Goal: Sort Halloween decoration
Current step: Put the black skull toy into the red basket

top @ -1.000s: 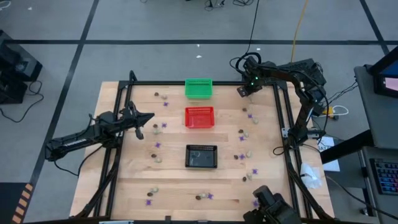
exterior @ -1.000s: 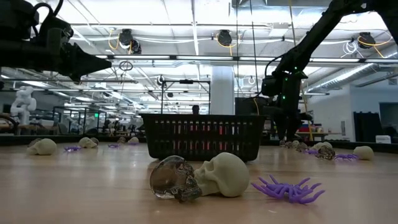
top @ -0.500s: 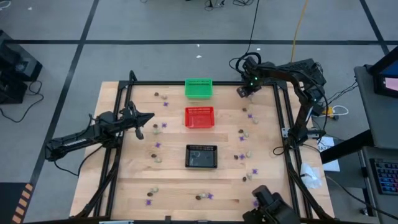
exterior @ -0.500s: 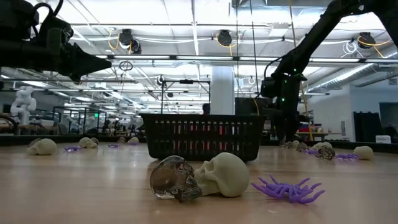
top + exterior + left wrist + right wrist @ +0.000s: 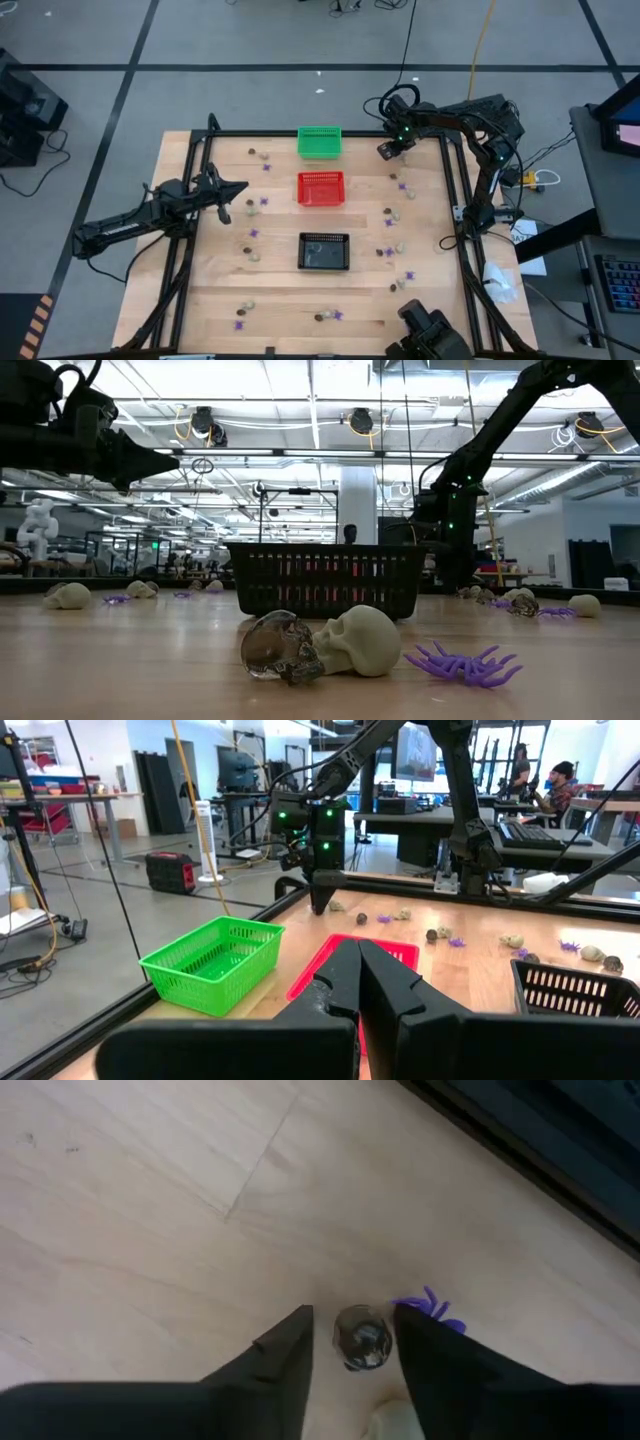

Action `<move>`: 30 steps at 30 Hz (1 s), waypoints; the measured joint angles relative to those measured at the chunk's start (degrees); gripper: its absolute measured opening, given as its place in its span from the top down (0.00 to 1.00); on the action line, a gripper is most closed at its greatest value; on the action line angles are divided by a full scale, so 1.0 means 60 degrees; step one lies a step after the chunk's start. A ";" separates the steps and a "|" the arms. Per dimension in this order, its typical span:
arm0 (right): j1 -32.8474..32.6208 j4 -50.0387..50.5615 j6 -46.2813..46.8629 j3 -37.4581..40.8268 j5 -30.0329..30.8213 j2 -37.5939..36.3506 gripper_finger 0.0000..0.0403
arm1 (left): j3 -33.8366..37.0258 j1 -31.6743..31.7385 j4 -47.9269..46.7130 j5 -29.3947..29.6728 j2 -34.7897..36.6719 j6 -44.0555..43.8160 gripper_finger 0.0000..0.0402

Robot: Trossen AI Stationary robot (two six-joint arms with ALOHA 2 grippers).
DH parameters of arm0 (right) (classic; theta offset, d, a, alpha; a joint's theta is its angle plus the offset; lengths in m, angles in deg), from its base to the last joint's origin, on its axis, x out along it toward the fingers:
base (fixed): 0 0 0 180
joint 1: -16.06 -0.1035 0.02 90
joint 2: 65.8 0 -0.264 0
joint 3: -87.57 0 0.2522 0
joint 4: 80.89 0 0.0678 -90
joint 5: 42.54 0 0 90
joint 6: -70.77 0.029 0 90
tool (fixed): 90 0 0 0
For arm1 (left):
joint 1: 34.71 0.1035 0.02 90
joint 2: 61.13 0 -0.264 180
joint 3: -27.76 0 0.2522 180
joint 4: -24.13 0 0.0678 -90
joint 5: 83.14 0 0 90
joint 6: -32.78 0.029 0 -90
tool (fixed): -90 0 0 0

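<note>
Tiny trinkets lie scattered over the tabletop (image 5: 280,290) around the black basket (image 5: 325,252), the landmark here. In the low view, a clear dark skull (image 5: 280,648) lies on its side just in front of that basket, touching a cream skull (image 5: 363,641), with a purple spider (image 5: 465,663) just beside them. Well beyond the basket, near the tabletop's far right corner, another dark glassy skull (image 5: 362,1337) sits upright next to a purple spider (image 5: 432,1309).
</note>
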 joint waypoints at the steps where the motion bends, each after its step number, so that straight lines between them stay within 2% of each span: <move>1: 0.0000 0.0003 0.0000 0.0000 -0.0003 0.0000 0.74 | -0.0001 0.0000 0.0000 -0.0003 -0.0001 0.0000 1.00; 7: -0.0016 0.0077 -0.0058 0.0004 -0.0061 -0.0004 0.88 | 0.0001 0.0000 0.0000 -0.0001 0.0000 -0.0001 1.00; 15: -0.0341 0.0482 -0.0070 0.0047 -0.0062 -0.0444 0.85 | 0.0002 0.0000 0.0000 -0.0001 0.0001 -0.0002 1.00; 21: -0.0814 0.0760 -0.0010 0.0040 -0.0056 -0.1074 0.87 | 0.0003 0.0000 -0.0003 0.0000 -0.0001 0.0000 1.00; 26: -0.1515 0.0755 0.0240 0.0040 -0.0065 -0.1624 0.87 | 0.0003 0.0000 0.0000 -0.0003 0.0003 -0.0003 1.00; 30: -0.2532 0.0651 0.0490 0.0033 -0.0078 -0.1929 0.87 | 0.0003 0.0000 -0.0003 0.0000 -0.0001 0.0001 1.00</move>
